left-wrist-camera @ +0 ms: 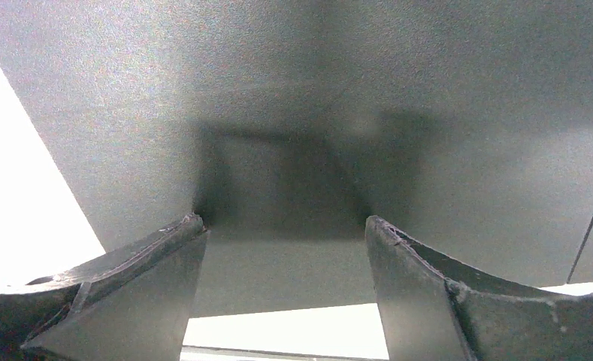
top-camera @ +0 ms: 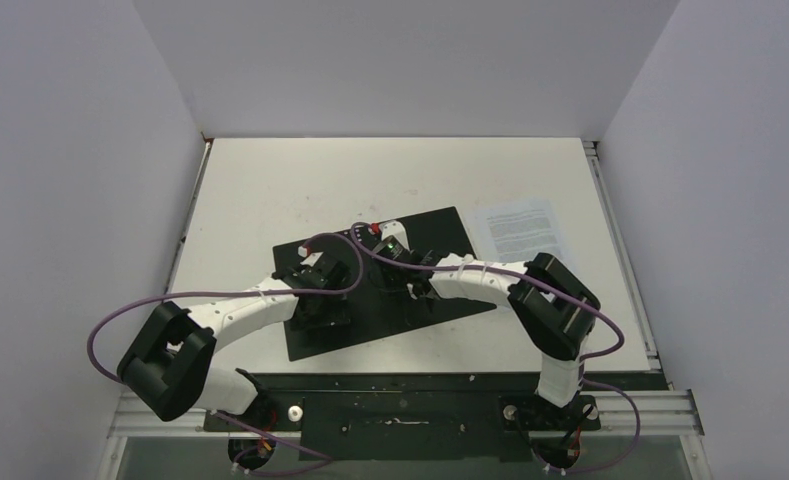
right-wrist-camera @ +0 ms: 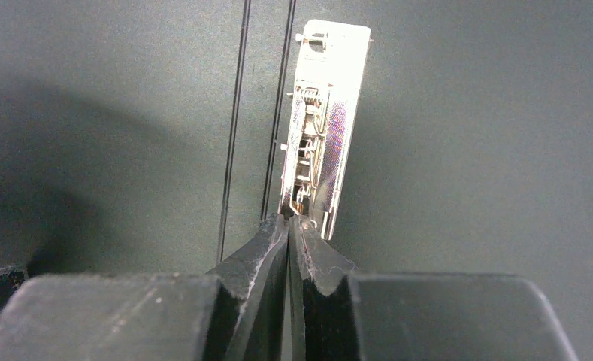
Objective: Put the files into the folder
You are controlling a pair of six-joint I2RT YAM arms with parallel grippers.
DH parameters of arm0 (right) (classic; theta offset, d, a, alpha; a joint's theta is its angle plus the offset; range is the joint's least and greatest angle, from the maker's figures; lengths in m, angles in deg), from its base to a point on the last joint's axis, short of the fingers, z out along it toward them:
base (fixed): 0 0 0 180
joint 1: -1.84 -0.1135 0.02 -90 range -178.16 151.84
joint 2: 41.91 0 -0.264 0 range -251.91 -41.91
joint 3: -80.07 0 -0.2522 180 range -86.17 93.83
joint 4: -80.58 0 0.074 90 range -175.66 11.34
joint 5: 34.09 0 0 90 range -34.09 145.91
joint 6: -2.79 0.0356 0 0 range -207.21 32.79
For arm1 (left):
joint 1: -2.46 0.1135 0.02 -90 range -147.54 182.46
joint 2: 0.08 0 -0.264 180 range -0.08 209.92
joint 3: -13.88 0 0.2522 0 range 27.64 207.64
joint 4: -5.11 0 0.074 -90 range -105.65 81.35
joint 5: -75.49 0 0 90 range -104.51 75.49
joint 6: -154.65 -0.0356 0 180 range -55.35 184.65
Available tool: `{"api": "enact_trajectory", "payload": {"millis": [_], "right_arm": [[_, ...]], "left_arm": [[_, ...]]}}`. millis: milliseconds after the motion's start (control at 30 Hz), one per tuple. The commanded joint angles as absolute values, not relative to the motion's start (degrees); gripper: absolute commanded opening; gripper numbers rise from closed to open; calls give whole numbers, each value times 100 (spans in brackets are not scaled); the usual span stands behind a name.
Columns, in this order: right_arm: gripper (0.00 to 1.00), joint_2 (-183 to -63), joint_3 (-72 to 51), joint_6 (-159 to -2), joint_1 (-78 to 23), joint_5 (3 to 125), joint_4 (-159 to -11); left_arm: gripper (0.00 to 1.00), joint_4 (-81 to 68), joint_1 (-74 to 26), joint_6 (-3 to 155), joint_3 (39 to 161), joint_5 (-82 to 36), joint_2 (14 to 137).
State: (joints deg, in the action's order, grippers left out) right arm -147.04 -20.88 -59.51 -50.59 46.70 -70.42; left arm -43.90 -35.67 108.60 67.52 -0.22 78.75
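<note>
The folder (top-camera: 450, 235) lies open in the middle of the table, black inside up. It fills the left wrist view (left-wrist-camera: 398, 98) and the right wrist view (right-wrist-camera: 466, 150). Its metal spine clip (right-wrist-camera: 323, 120) runs away from my right gripper (right-wrist-camera: 288, 219), which is shut with its fingertips pinched at the clip's near end. In the top view the right gripper (top-camera: 388, 262) is over the spine. My left gripper (left-wrist-camera: 285, 226) is open and empty, fingertips down on the folder's left half near its front edge, as the top view (top-camera: 322, 305) also shows. One file sheet (top-camera: 522, 230) lies on the table to the right of the folder.
The white table (top-camera: 270, 190) is walled in by grey panels at the back and both sides. A metal rail (top-camera: 630, 400) runs along the near edge by the arm bases. Purple cables (top-camera: 170, 300) loop off both arms.
</note>
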Motion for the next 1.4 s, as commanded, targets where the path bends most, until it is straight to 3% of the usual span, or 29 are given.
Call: {"api": "enact_trajectory", "payload": {"millis": [0,1367], "right_arm": [[5,-14825,-2129,-5988,-5155,4510,-7019],[5,-15047,-2684,-5612,-5209,3514,-6848]], "left_arm": [[76,-4113,-3595,10930,6623,-27,7955],[76,-3903,-3592,10904,6490,-9,8462]]}}
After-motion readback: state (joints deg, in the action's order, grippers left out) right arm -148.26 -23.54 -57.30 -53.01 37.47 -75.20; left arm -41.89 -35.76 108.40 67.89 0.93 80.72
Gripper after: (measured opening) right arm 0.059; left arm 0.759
